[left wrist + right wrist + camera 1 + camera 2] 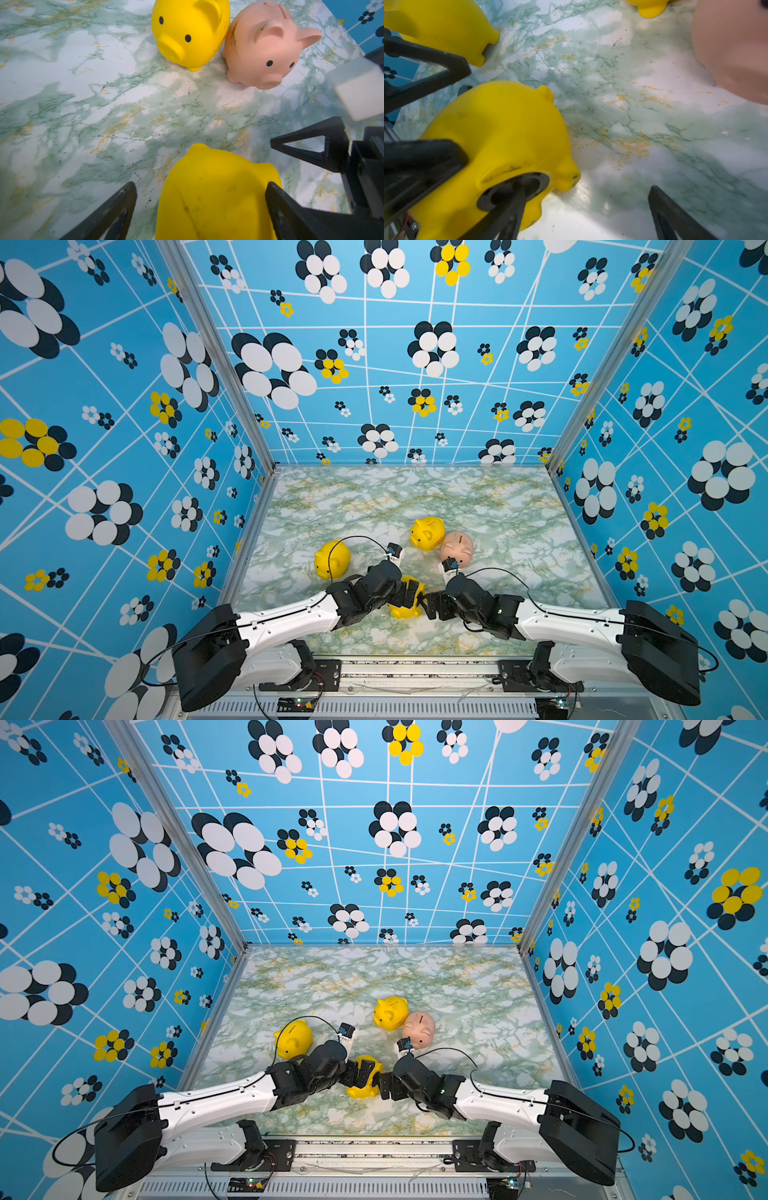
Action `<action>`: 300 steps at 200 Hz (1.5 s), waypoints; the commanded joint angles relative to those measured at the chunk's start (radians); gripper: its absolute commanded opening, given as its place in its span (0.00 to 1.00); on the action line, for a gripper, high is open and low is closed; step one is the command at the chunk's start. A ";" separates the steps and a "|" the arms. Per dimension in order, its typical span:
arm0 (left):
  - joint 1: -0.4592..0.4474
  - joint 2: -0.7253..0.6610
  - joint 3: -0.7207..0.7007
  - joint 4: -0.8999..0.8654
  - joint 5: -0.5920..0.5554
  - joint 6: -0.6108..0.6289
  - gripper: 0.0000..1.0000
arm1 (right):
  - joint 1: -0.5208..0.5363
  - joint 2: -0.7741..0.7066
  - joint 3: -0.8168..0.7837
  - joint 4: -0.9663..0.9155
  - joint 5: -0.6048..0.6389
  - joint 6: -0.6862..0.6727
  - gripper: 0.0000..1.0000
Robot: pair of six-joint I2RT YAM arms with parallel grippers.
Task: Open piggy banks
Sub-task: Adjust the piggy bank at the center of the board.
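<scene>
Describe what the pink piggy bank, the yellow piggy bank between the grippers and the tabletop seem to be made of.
Pink piggy bank: probably matte moulded plastic or vinyl; dull, seamless skin with dark scuffs.
Yellow piggy bank: likely the same plastic, smooth, faint sheen; black belly plug, rubber or plastic.
Tabletop: marble-print surface, perhaps a film; glossy glare, fine scratches.

The left arm (291, 616) and right arm (569, 624) matched: each had a smooth white shell dotted with small dark screws, and farthest from the fingers it ended in a boxy black housing (212, 655). Nearer the fingers the joints were black and blocky. The fingers (124, 197) were black, open triangular frames. Just behind them sat a small white camera block (394, 556), fed by a thin black looping cable (357, 537). A green light (500, 610) glowed on the right arm.
</scene>
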 commanded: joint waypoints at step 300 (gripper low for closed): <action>0.083 0.152 -0.013 0.036 0.098 -0.008 0.99 | -0.077 -0.122 -0.126 0.108 -0.050 0.002 0.91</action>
